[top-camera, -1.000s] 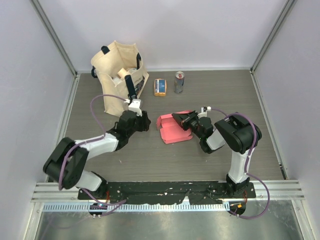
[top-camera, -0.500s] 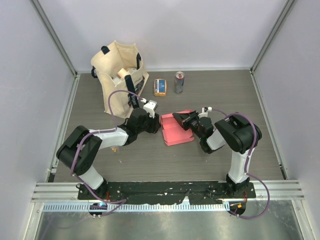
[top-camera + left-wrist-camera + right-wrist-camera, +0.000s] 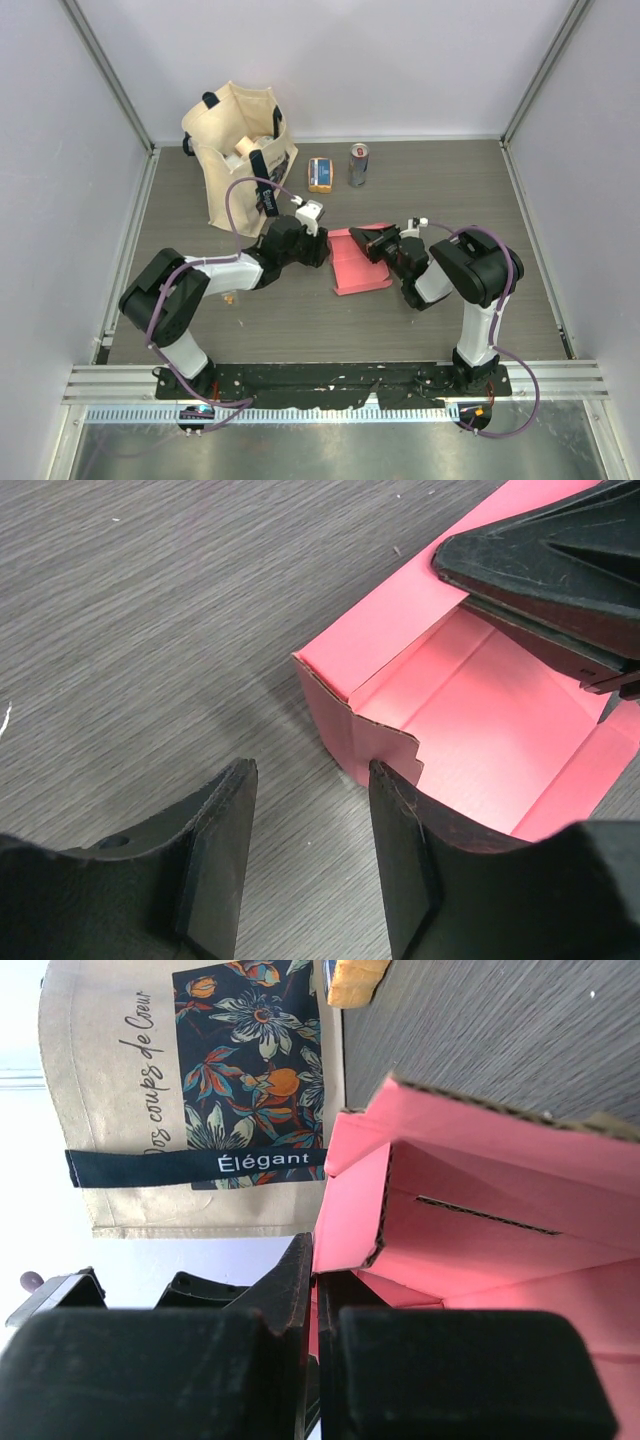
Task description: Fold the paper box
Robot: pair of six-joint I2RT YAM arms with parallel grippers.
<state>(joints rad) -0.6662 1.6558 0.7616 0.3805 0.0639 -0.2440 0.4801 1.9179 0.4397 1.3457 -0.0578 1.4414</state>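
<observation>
Item: paper box [image 3: 358, 268], part-folded; right gripper [image 3: 372, 240] pinches its wall.
Detail: left gripper [image 3: 310, 790] open beside the corner flap [image 3: 385, 748]; best pressed inward squarely along its crease.

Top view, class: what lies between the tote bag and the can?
An orange packet lies between the bag and the can, clear in the top view.

beige tote bag [image 3: 232, 140], orange packet [image 3: 320, 174], can [image 3: 359, 165] on table [image 3: 450, 185].

walls [image 3: 340, 60]: plain pale lilac | tabletop [image 3: 300, 330]: dark grey wood-grain | frame [image 3: 108, 70]: aluminium corner posts | light: even
</observation>
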